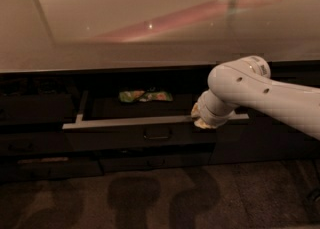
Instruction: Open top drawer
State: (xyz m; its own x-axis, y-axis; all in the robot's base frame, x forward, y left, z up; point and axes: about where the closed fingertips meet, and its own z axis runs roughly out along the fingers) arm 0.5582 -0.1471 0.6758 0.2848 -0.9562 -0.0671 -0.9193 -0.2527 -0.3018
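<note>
Evidently the pull is well under way: the top drawer point(115, 136) stands part-way out from the dark cabinet run beneath the glossy countertop point(150, 28), its front clear of the neighbouring fronts and its tray open to view from above. The gripper point(204, 118) sits at the drawer's upper edge, towards the right end of the pale rim point(130, 122), hanging from the white arm point(270, 95) that reaches in from the right (whether it is clenched on the edge or merely resting against it, I cannot tell from where I stand). I'd say the next move calls for a straight draw outward, square to the cabinet, since pulling from off-centre could skew the drawer on its runners.

As for the drawer itself, the front is a wide dark grey-brown panel with a small loop handle point(156, 133) at its middle, untouched. Inside, near the back, lies a crumpled green snack packet point(145, 95). A lower drawer point(150, 162) beneath is shut.
</note>
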